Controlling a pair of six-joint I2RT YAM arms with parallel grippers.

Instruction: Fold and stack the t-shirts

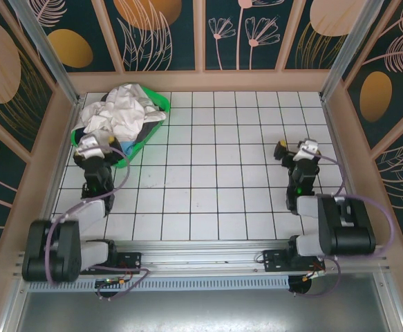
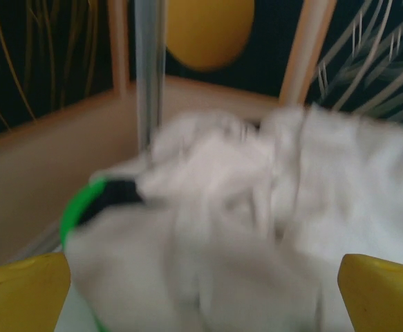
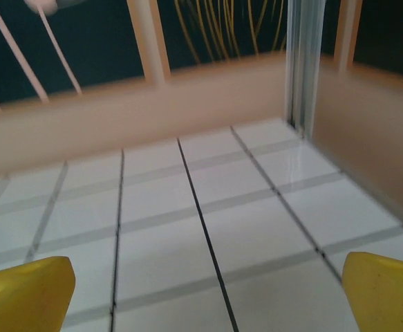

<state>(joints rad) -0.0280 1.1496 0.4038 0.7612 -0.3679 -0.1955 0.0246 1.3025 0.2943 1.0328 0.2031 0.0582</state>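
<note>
Currently: t-shirts [image 1: 122, 111] unfolded, heaped at the table's [image 1: 215, 207] far-left corner.
Crumpled shirts fill the green basket [image 1: 162, 104]. Left gripper [image 1: 94, 144] at the basket's near edge, jaws spread, holding nothing; right gripper [image 1: 294, 149] near the right edge, jaws spread.

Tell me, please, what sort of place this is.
Most likely a purpose-built robot work cell rather than a home: a white gridded table boxed in by leaf-printed wall panels, with a green basket heaped with t-shirts in the far left corner.
</note>
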